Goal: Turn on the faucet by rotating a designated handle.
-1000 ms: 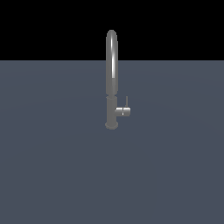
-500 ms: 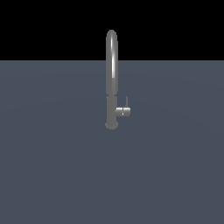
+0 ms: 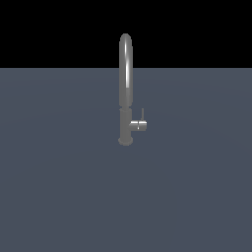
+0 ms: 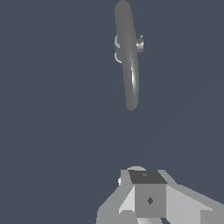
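The faucet (image 3: 125,88) is a tall grey gooseneck tap standing upright on a small round base on the dark grey surface (image 3: 59,187). The handle (image 3: 139,125) is a short horizontal stub low on the body, on the exterior view's right, with a thin pin lever pointing up. The wrist view sees the faucet (image 4: 130,65) from above, with the handle (image 4: 139,43) sticking out beside the spout. My gripper (image 4: 147,183) shows only in the wrist view, as grey blocks well apart from the faucet. I cannot tell how its jaws stand. Nothing is in them.
The flat dark grey surface (image 4: 52,131) spreads all around the faucet. A black background lies behind it in the exterior view. The arm does not show in the exterior view.
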Controlling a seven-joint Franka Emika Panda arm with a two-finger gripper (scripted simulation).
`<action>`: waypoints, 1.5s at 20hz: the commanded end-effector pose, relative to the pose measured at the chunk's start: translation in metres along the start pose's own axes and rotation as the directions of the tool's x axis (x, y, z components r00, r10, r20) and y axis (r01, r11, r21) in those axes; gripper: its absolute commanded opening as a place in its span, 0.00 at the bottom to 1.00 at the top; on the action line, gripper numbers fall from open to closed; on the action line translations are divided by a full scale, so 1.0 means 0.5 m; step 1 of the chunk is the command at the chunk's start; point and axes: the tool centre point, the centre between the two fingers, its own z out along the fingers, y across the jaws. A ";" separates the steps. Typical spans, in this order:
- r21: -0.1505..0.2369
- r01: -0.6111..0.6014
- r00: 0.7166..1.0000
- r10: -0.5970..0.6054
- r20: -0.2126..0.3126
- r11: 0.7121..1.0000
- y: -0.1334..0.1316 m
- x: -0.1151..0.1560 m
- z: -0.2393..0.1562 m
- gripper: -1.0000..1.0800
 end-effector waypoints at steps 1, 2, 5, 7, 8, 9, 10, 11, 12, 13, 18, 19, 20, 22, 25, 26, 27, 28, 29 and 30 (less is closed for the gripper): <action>0.032 -0.033 0.999 0.032 0.034 0.999 -0.001 0.029 0.003 0.00; 0.045 -0.047 0.998 0.045 0.048 0.998 -0.001 0.041 0.005 0.00; 0.082 -0.091 0.992 0.083 0.092 0.992 -0.001 0.077 0.011 0.00; 0.107 -0.121 0.987 0.107 0.123 0.987 0.000 0.101 0.015 0.00; 0.119 -0.136 0.983 0.119 0.138 0.984 0.001 0.113 0.018 0.00; 0.131 -0.151 0.979 0.131 0.154 0.980 0.002 0.125 0.021 0.00; 0.142 -0.167 0.975 0.142 0.170 0.976 0.003 0.137 0.024 0.00; 0.153 -0.183 0.971 0.153 0.186 0.971 0.004 0.150 0.027 0.00; 0.165 -0.199 0.965 0.164 0.202 0.966 0.005 0.162 0.030 0.00; 0.176 -0.215 0.960 0.175 0.219 0.961 0.006 0.174 0.034 0.00; 0.226 -0.298 0.927 0.223 0.303 0.928 0.015 0.234 0.055 0.00; 0.235 -0.314 0.919 0.232 0.320 0.920 0.017 0.246 0.060 0.00; 0.244 -0.331 0.910 0.240 0.337 0.911 0.019 0.258 0.065 0.00; 0.261 -0.365 0.892 0.256 0.372 0.893 0.024 0.281 0.076 0.00; 0.284 -0.417 0.862 0.276 0.425 0.863 0.032 0.316 0.094 0.00; 0.291 -0.434 0.851 0.283 0.442 0.853 0.034 0.327 0.100 0.00; 0.297 -0.452 0.840 0.288 0.460 0.841 0.037 0.339 0.107 0.00; 0.303 -0.469 0.828 0.293 0.478 0.829 0.040 0.350 0.114 0.00; 0.309 -0.486 0.816 0.298 0.496 0.817 0.043 0.361 0.122 0.00; 0.314 -0.504 0.803 0.302 0.514 0.805 0.046 0.372 0.129 0.00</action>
